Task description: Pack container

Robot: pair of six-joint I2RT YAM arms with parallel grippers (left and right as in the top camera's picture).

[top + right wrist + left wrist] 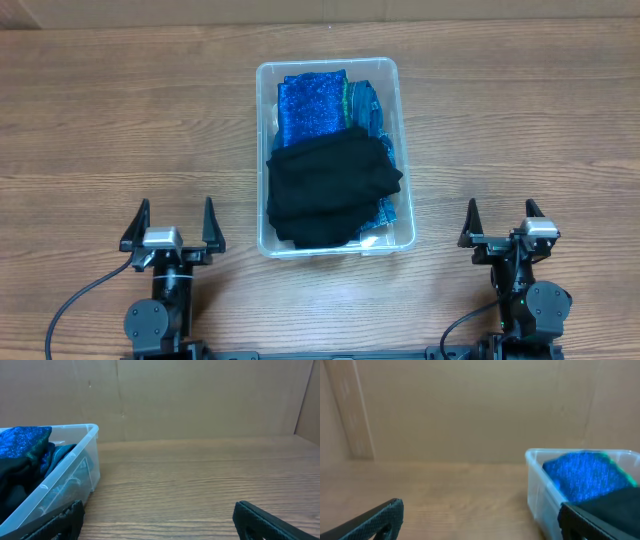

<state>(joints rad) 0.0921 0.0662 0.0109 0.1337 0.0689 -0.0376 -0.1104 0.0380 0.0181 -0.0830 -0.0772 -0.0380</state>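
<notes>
Sitting between the left end effector (175, 222) and right end effector (502, 225), both spread apart, the clear round-cornered container (262, 150) holds shimmering blue fabric (310, 105) under black cloth (330, 190).

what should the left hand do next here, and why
Probably draw the left hand back and leave the black cloth as it is. The cloth lies on top of the blue cloth in the container. Both it and the right hand are open, empty and apart from the container.
</notes>
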